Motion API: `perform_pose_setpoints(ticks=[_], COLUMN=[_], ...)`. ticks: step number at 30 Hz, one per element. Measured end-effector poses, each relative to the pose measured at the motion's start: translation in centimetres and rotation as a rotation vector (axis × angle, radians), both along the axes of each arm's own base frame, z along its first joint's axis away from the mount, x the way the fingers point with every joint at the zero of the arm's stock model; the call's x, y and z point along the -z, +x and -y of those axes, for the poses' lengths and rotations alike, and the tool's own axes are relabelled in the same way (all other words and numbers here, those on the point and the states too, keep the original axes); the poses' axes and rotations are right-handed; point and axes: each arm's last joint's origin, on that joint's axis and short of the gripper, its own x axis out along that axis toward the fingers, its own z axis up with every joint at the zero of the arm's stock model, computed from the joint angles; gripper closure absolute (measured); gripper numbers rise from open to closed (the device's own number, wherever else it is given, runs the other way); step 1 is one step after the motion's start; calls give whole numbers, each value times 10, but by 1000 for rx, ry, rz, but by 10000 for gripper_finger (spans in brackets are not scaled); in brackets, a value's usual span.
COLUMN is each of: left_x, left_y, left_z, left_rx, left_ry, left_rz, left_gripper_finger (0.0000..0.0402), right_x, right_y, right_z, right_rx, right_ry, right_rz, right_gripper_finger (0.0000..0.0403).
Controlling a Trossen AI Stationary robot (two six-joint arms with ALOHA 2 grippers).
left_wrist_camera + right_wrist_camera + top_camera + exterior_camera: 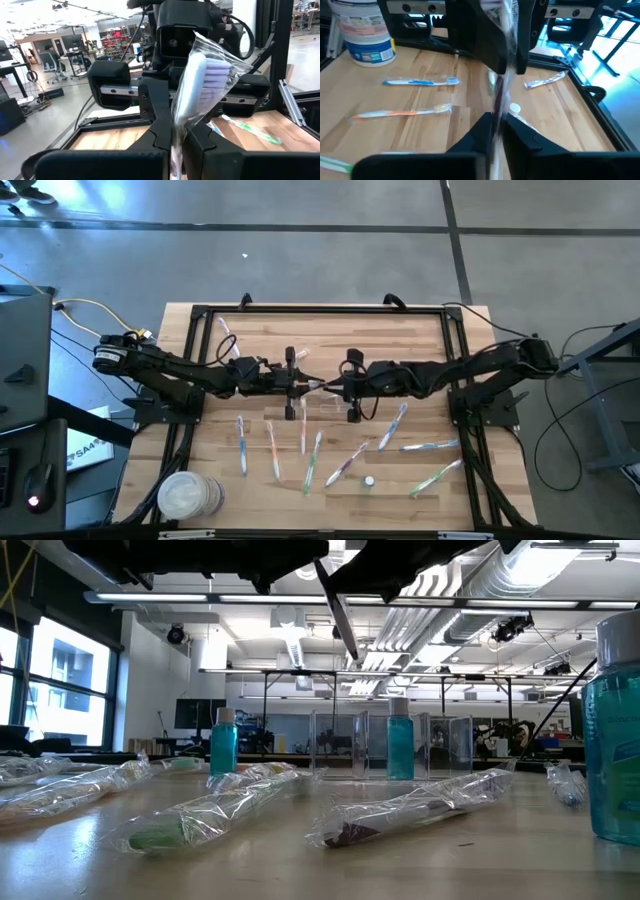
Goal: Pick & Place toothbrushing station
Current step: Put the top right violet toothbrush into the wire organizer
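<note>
A toothbrush in a clear wrapper hangs above the table's middle between my two grippers. Its white and lavender head shows in the left wrist view. In the low view it is a slim slanted strip. My left gripper and my right gripper face each other, each shut on it. Several more wrapped toothbrushes lie flat on the near half of the table. The small transparent container stands on the table just below the grippers. My left gripper pinches the wrapped toothbrush between its two fingers just behind the head, coming level from the table's left. The head sticks out past the fingertips toward the other gripper. The toothbrush is lifted clear of the table. My right gripper pinches the wrapper between its two fingertips, coming level from the table's right. The strip runs from them to my left gripper. Which part of the toothbrush lies inside the pinch I cannot tell.
A white tub stands at the near left corner and a small white-capped bottle stands near the front. One wrapped toothbrush lies at the far left. Bottles of blue liquid stand on the table in the low view.
</note>
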Motion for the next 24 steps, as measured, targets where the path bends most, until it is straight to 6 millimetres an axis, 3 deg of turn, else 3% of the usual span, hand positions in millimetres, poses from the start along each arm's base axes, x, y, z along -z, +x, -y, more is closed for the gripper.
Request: perform_pose_setpoints(ticks=[13,18,24], left_x=[3,2,-18], left_y=[0,5,18], left_z=[0,1,0], left_rx=[14,7,-56], left_ry=[-66,-110,-123], left_rz=[-33,-114,-232], left_gripper_finger=[390,390,390], right_x=[0,4,-5], right_y=[-22,-36,-52], right_z=[-18,-26,-28], right_rx=[203,240,296], right_ry=[-128,-123,-77], right_rz=[-119,-212,-209], right_gripper_finger=[179,163,163])
